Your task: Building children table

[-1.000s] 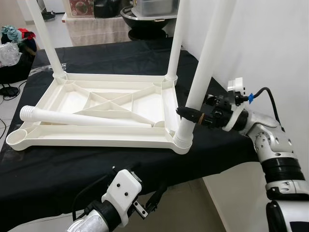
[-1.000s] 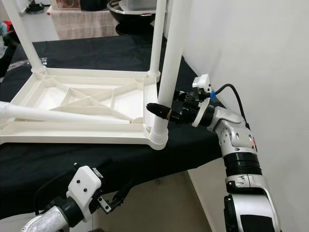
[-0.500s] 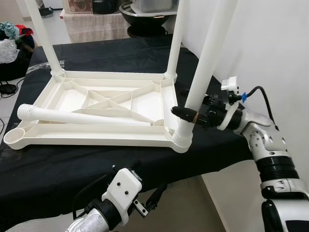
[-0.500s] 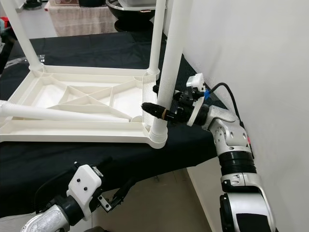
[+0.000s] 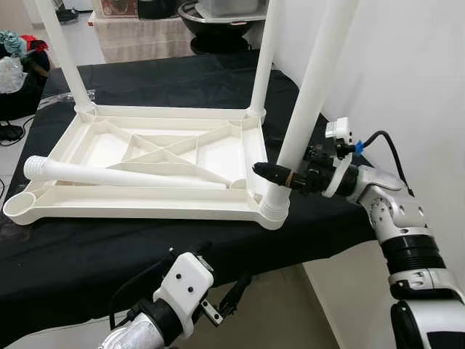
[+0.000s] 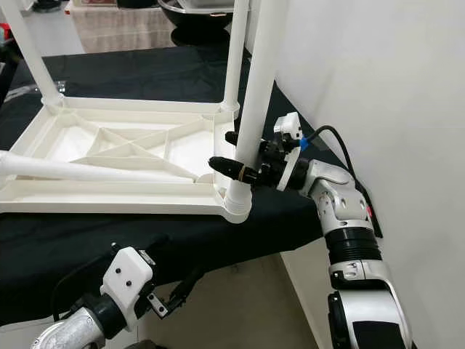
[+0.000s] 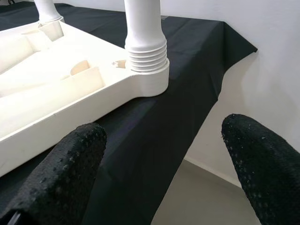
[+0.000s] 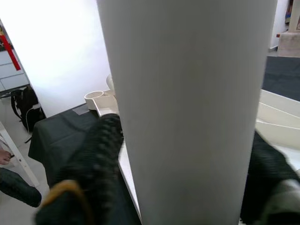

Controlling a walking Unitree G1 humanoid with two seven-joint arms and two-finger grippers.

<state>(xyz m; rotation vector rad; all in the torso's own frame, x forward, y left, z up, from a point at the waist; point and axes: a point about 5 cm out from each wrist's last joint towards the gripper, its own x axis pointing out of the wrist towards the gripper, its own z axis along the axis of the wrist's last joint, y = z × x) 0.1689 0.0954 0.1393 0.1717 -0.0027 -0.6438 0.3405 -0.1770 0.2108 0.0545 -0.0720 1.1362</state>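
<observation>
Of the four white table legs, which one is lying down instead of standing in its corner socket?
The loose leg resting across the upturned tabletop, its ribbed end toward the robot's left. The other three stand upright in sockets; the right gripper holds the nearest.

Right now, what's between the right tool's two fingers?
The near-corner table leg, standing in its socket; the right tool straddles it, seen in both eye views.
</observation>
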